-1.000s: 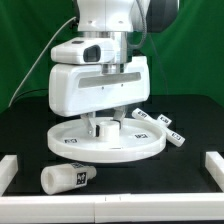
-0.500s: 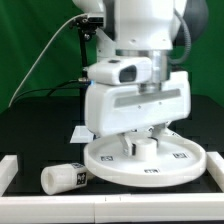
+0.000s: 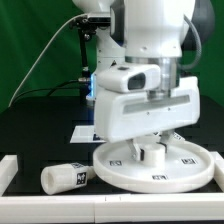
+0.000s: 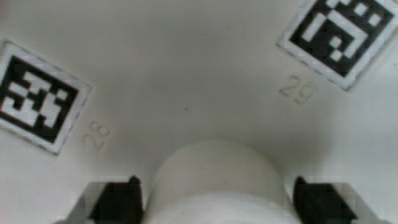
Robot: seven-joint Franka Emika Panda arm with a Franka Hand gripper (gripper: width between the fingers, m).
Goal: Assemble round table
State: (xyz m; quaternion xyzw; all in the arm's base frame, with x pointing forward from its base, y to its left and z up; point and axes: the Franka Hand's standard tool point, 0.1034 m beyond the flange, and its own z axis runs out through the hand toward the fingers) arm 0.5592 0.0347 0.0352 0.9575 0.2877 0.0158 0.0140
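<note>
While the arm hangs over the bench, its gripper is clamped on a short peg at the middle of the round disc, which is held flat toward the exterior view's right. One thick leg lies loose beside it. Both look like stiff, light, smooth plastic; the leg's round body seems the best hold.

A: Exterior view evenly lit, bright, diffuse from above. Soft shadow under the round disc on the black table. No harsh glare; white arm housing near overexposed, detail lost.

B: Sharpness?

A: Low resolution, mild softness overall. Wrist view dimmer, greyish; the near cylindrical boss is blurred, tags reasonably crisp, slight darkening toward corners.
</note>
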